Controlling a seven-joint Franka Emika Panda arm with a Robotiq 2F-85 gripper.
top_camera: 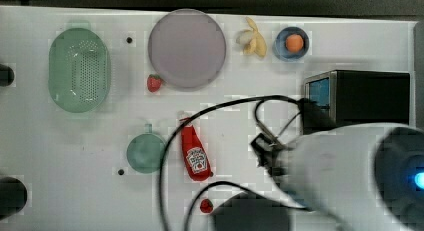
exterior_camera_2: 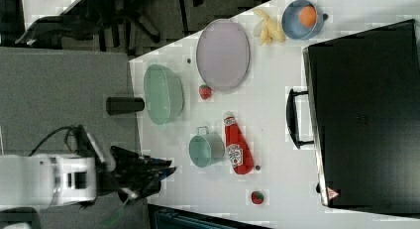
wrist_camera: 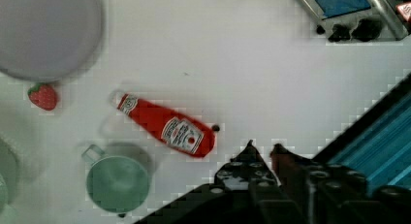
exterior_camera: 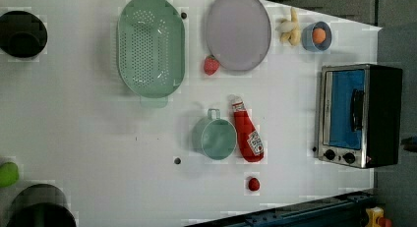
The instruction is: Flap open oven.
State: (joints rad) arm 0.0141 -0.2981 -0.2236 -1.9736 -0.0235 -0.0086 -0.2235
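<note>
Hovering pincer point(wrist_camera: 261, 149), seemingly closed, above table point(wrist_camera: 252, 73)

White bench point(exterior_camera: 74, 138) clutter, placed by the left view: green colander point(exterior_camera: 151, 46) upper middle, lilac plate point(exterior_camera: 238, 30) to its right, a strawberry point(exterior_camera: 211, 65) touching or just off the plate's lower left edge. Peeled banana point(exterior_camera: 289, 28) and blue bowl point(exterior_camera: 316, 36) holding an orange point(exterior_camera: 319, 35) at upper right. Centre: green mug point(exterior_camera: 215, 137), ketchup bottle point(exterior_camera: 247, 133) lying just beside it. Second strawberry point(exterior_camera: 253, 184) below the bottle.
</note>
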